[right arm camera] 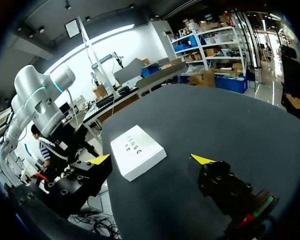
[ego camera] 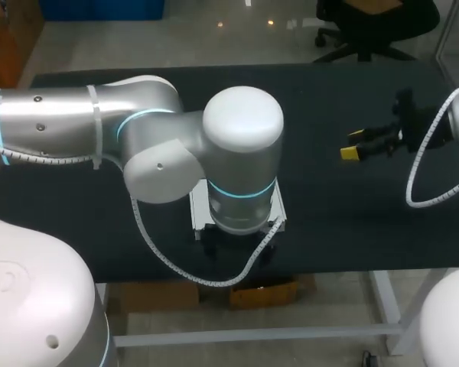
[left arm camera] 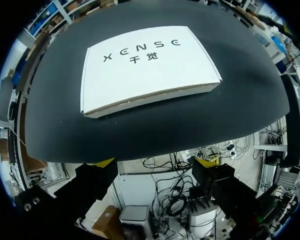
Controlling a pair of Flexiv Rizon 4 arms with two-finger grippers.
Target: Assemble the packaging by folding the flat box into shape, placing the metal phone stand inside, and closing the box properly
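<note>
A white box (left arm camera: 147, 70) with dark print on its lid lies shut and flat on the black table (left arm camera: 155, 127), near the front edge. My left gripper (left arm camera: 155, 161) hangs open just off that edge, its yellow tips short of the box and touching nothing. In the head view my left arm's wrist (ego camera: 241, 153) covers most of the box (ego camera: 201, 212). My right gripper (ego camera: 356, 145) is open above the table's right part, far from the box. Seen from it, the box (right arm camera: 137, 150) lies well ahead of the right gripper (right arm camera: 151, 159). No phone stand shows in any view.
The bare black tabletop (ego camera: 344, 222) spreads between the box and my right gripper. My left arm's white cable (ego camera: 214, 279) loops over the table's front edge. From the right wrist, my left arm (right arm camera: 37, 95) stands to the left of the box.
</note>
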